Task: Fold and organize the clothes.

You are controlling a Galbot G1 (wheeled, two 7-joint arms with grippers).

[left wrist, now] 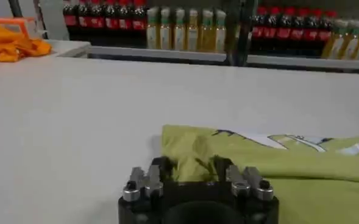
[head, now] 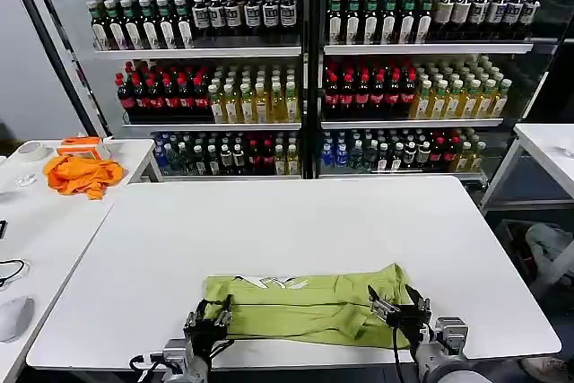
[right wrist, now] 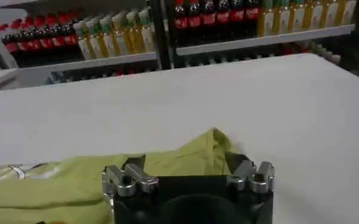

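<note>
Behind the white table [head: 296, 230], bottle shelves [head: 309, 78]; both open grippers straddle the T-shirt [head: 309, 307] edge.

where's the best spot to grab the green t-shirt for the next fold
Probably the two near corners of the T-shirt, which lies flat in a wide band along the table's front edge with its white print at the far side. The left gripper and right gripper are already at those ends with fingers open, so come in from the robot's side and pinch the near hem.

An orange cloth [head: 83, 174] lies on the side table [head: 45, 230] before bottle shelves [head: 305, 78].
</note>
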